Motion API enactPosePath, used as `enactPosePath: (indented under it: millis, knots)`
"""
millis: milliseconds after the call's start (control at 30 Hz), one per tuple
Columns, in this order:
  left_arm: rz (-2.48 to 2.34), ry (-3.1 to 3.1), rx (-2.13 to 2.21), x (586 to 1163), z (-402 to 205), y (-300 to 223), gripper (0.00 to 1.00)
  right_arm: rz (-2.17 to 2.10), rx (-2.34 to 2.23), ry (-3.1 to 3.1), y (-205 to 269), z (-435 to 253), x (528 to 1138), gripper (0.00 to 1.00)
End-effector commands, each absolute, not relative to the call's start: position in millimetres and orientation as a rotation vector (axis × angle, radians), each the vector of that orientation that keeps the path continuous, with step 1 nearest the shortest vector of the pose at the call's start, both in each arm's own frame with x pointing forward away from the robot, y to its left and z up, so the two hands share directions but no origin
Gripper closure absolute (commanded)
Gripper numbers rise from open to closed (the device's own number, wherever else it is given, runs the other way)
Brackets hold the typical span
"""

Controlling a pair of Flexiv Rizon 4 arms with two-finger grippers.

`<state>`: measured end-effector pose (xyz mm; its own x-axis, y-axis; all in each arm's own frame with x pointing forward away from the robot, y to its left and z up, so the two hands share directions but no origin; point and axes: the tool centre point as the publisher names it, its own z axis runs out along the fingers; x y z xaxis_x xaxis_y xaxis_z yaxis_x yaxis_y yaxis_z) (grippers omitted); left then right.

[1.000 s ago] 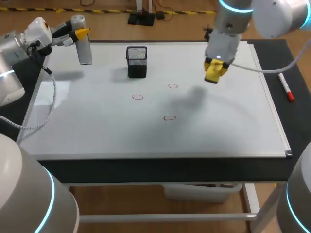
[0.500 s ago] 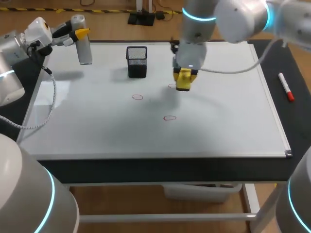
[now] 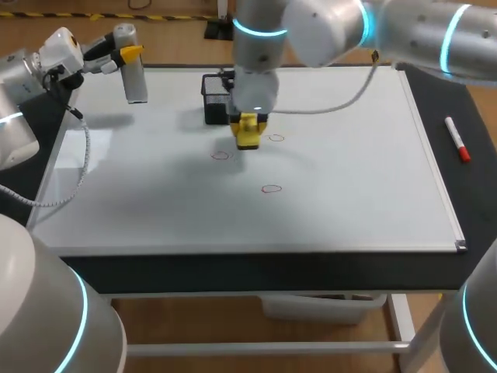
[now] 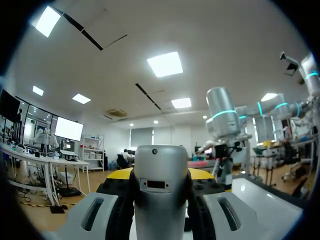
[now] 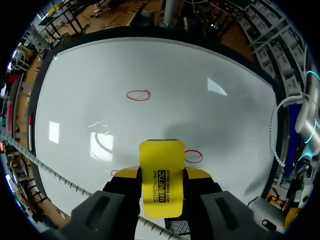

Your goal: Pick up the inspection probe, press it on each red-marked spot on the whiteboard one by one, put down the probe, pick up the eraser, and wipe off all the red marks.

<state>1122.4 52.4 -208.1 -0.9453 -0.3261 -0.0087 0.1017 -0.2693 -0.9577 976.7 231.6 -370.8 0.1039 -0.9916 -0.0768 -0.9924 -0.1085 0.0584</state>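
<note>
Dark counter carries the whiteboard, which covers most of it. My right arm comes in from the right and reaches past the middle; its upper links are cut off at the edge of the head view. My left arm sits over the board's far left corner and is only partly in view. A black mesh holder stands on the far part of the board. The right wrist hides its right side, and from the right wrist view I get just a sliver of mesh under the fingers. The left end effector is pinching the inspection probe, a silver cylinder hanging above the board's left edge. In the left wrist view the probe fills the gap between the fingers and blocks part of the board. The right end effector is clamped on the yellow eraser, just in front of the holder. The eraser is held above the board. A red-capped marker lies on the counter to the right of the board. There are three red marks: one left of the eraser, one right of it, and one nearer the front. In the right wrist view one mark is half hidden behind a finger.
</note>
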Motion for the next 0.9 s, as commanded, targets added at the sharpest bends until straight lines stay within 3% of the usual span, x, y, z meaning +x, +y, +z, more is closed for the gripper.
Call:
enactPosePath:
  millis: [33, 433, 900]
  knots:
    - [-2.291, 1.704, -0.275, 1122.6, -207.4, 52.0, 1.0, 0.004, -2.445, 2.151, 264.8, -382.6, 982.0, 1.0]
    - [-2.291, 1.704, -0.275, 1122.6, -207.4, 52.0, 1.0, -0.015, -2.486, 2.162, 307.0, -399.2, 976.4, 1.0]
    - [-2.291, 1.704, -0.275, 1122.6, -207.4, 52.0, 1.0, -0.001, -2.434, 2.218, 312.1, -409.5, 970.3, 1.0]
